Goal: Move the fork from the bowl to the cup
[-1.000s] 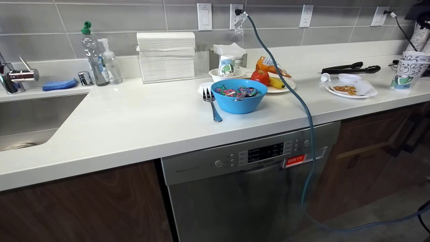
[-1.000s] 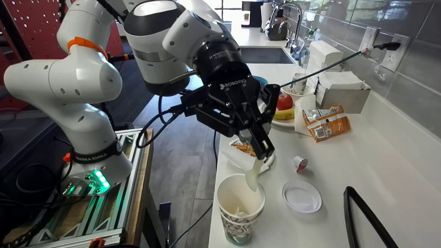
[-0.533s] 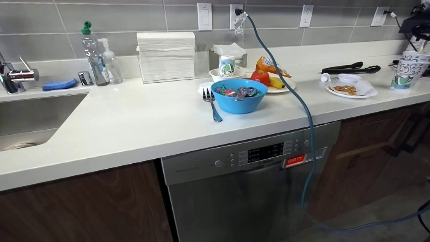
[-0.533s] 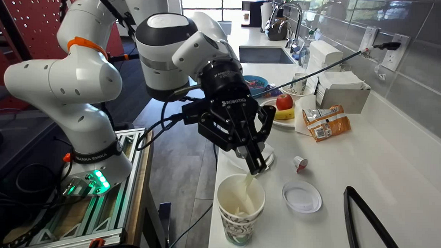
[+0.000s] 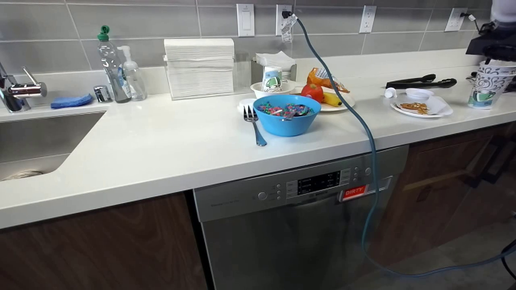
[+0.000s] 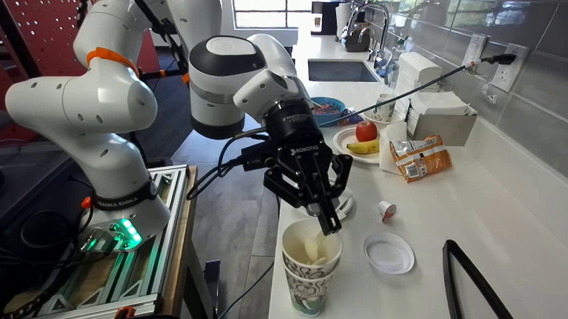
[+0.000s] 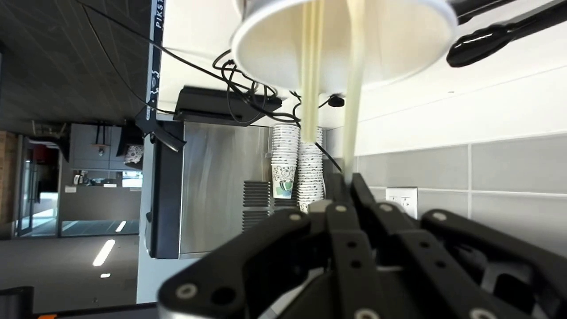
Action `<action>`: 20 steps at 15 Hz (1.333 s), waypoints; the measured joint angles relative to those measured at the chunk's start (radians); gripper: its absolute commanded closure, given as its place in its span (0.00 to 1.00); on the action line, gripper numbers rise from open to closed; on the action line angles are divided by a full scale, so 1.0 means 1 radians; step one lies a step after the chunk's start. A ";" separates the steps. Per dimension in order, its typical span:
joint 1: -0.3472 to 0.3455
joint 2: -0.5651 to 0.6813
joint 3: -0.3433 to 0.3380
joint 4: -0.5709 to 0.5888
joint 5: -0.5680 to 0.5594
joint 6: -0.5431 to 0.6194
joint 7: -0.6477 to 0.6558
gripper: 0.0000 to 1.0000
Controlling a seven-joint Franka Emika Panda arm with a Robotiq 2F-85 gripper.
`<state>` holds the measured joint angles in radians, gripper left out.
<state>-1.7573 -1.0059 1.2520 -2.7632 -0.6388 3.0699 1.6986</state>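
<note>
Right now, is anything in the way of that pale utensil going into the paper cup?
Nothing visible: the pale utensil, held in the claw, reaches inside the paper cup. A ridged pale strip alongside seems to leave room.

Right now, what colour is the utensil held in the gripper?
The utensil is a pale, creamy yellow; it shows best in the wrist view.

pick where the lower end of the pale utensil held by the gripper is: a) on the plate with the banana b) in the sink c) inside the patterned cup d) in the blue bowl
c, since the wrist view shows the pale utensil running from the gripper, and in an exterior view its end is below the rim of the patterned cup.
</note>
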 measured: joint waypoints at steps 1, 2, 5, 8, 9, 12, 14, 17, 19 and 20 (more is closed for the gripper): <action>-0.003 0.000 0.009 0.000 -0.008 0.000 0.012 0.99; -0.007 -0.001 0.018 0.000 -0.015 0.000 0.022 0.99; -0.025 -0.001 0.033 0.000 -0.044 0.000 0.048 0.99; -0.041 -0.002 0.036 0.000 -0.068 0.000 0.069 0.99; -0.046 -0.003 0.036 0.000 -0.074 0.000 0.075 0.70; -0.056 -0.008 0.036 0.000 -0.082 0.001 0.095 0.54; -0.057 -0.013 0.028 0.003 -0.086 0.011 0.101 0.40; -0.038 -0.015 -0.042 0.012 -0.117 0.104 0.102 0.18; 0.005 -0.006 -0.139 0.016 -0.177 0.192 0.100 0.03; 0.040 0.013 -0.204 0.016 -0.227 0.214 0.094 0.00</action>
<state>-1.7170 -0.9931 1.0476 -2.7475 -0.8657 3.2837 1.7928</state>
